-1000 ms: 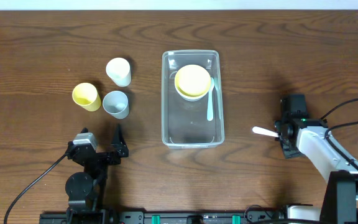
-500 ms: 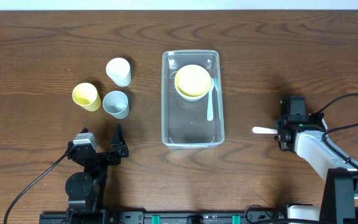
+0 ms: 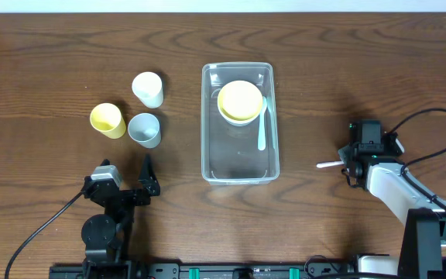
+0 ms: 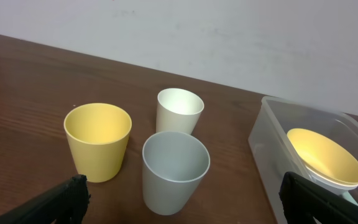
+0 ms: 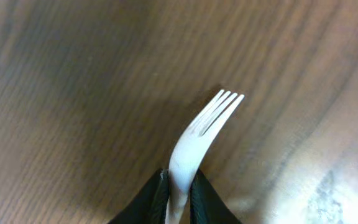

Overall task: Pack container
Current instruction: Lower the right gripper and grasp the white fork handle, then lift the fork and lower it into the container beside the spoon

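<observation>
Operator: State the position and orientation of the container (image 3: 205, 124).

Technician: It sits at the centre of the table (image 3: 347, 70), between the two arms. It is rectangular. In the overhead view its long axis runs from the robot's near side to the far side, and its short walls face those sides. The open top faces up.

Operator: Condition of the right gripper (image 5: 180, 186)?

Technician: The jaws are nearly together and clamped on the handle of a white plastic fork (image 5: 197, 134). The tines project beyond the fingertips and point away from the container. The fork is well apart from the container, on the robot's right. Whether the tines touch the table cannot be determined.

Operator: And the left gripper (image 3: 127, 174)?

Technician: Its jaws are spread wide and hold nothing. It rests near the front edge, on the near side of the cups.

Operator: List the containers and their contents.

Technician: In the far half of the container, a yellow bowl (image 4: 323, 155) is nested in a white bowl (image 4: 328, 182). A white spoon (image 3: 262, 128) lies just beside them, parallel to the long axis. The near half is bare. To the left of the container stand a white cup (image 4: 179, 109), a yellow cup (image 4: 97, 140) and a pale-blue cup (image 4: 174, 171). All three are upright, grouped closely and empty.
</observation>
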`<action>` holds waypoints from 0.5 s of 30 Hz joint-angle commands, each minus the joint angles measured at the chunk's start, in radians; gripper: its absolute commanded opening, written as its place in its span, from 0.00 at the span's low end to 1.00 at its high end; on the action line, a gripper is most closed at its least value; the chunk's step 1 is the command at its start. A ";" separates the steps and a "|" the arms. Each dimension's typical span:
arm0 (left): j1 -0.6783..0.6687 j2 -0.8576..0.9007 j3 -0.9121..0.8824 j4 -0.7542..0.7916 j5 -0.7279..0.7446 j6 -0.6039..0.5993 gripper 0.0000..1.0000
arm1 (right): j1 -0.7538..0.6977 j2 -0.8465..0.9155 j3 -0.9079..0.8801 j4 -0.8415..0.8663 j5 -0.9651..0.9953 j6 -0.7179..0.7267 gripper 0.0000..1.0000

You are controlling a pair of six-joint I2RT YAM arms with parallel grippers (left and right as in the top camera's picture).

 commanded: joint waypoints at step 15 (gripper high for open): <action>0.002 -0.005 -0.029 -0.013 0.007 0.016 0.98 | -0.006 -0.018 -0.003 0.212 -0.263 -0.296 0.01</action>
